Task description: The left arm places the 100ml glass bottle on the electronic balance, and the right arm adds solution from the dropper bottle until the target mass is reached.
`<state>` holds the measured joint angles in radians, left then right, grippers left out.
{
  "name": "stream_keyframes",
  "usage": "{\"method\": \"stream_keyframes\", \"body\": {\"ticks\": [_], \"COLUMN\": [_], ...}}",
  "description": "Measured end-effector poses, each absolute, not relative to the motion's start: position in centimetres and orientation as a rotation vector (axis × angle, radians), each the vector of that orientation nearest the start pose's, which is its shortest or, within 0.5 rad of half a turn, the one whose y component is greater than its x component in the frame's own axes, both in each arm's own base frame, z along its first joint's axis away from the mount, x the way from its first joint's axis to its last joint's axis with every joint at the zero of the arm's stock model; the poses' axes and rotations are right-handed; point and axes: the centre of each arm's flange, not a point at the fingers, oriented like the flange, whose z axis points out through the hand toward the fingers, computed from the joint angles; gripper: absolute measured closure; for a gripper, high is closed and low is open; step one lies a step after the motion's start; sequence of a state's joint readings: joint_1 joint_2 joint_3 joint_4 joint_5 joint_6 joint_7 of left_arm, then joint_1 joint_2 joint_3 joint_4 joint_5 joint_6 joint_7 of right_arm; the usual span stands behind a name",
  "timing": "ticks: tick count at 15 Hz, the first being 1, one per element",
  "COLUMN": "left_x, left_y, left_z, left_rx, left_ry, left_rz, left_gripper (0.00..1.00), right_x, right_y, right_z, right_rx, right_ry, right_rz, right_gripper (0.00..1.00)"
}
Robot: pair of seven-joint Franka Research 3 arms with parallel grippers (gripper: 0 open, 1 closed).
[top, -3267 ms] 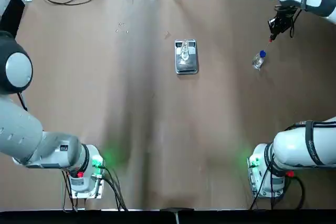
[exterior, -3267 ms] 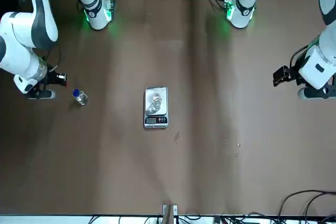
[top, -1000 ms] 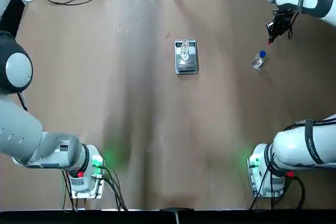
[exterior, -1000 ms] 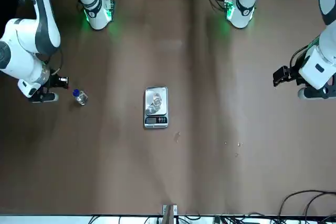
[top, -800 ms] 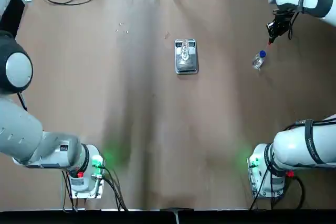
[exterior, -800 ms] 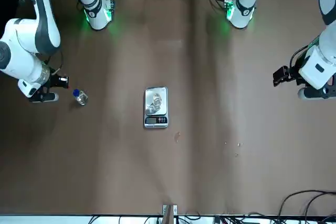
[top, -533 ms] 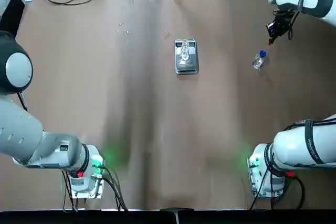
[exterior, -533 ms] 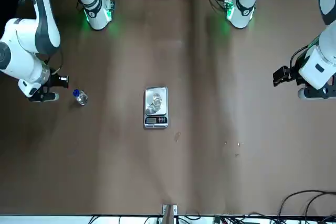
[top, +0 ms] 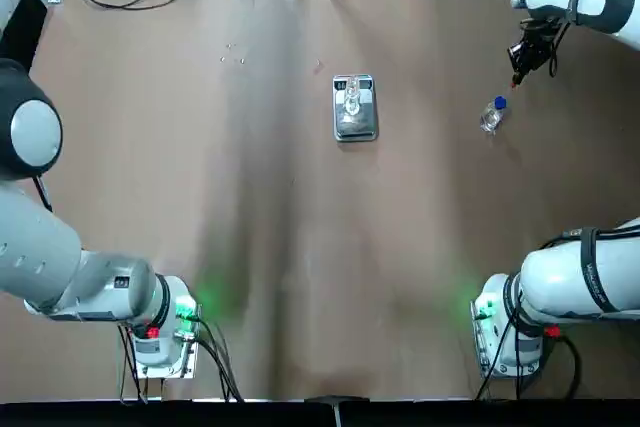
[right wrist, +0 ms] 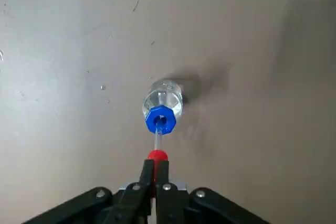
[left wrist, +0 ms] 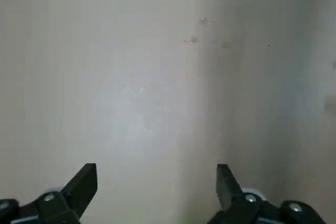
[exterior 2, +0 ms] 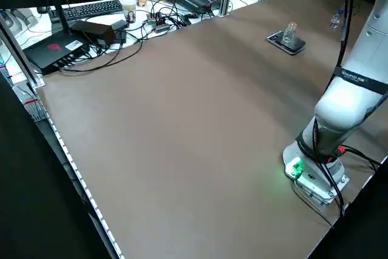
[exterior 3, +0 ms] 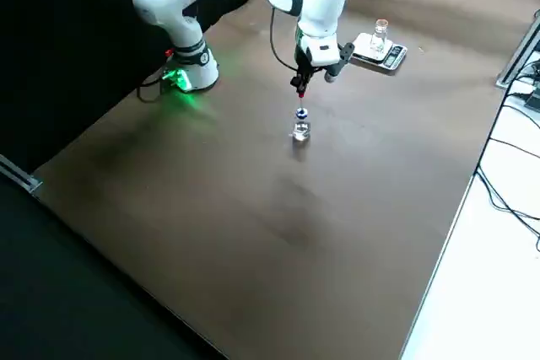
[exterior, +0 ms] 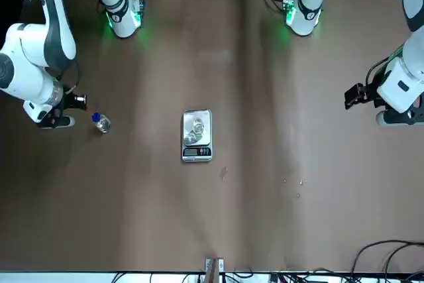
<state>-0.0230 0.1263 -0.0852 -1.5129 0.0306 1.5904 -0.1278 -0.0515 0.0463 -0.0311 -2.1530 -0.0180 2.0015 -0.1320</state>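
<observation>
The electronic balance (top: 354, 108) lies mid-table at the far side, with the 100ml glass bottle (top: 352, 95) standing upright on its steel plate. The dropper bottle (right wrist: 163, 103) with its blue collar stands on the table to the balance's right. Directly above it, my right gripper (right wrist: 156, 174) is shut on the red dropper bulb (right wrist: 156, 156). The thin glass tube runs down from the bulb to the collar's opening. My left gripper (left wrist: 156, 182) hovers open over bare table at the far left side, with nothing between its fingers.
Cables, a keyboard and boxes (exterior 2: 145, 4) lie beyond the table's far edge. Both arm bases (top: 160, 332) glow green at the near edge. A few small droplets or specks (top: 232, 52) dot the brown table at the far left.
The right arm's wrist has shifted very slightly while holding the dropper over its bottle. The left arm, the balance and the glass bottle have stayed put.
</observation>
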Motion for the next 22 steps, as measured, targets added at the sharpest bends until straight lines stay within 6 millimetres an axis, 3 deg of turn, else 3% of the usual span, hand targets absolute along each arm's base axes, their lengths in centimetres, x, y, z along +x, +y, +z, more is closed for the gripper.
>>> {"method": "stream_keyframes", "body": {"ticks": [22], "left_x": [59.01], "left_y": [-5.84], "left_z": [58.12], "left_rx": [-3.115], "left_ry": [-0.028], "left_rz": [0.071], "left_gripper": [0.0], "right_x": [52.09], "right_y": [-4.52], "right_z": [36.39], "right_rx": [-3.14], "right_ry": [-0.109], "right_rz": [0.3], "right_gripper": [0.95]}}
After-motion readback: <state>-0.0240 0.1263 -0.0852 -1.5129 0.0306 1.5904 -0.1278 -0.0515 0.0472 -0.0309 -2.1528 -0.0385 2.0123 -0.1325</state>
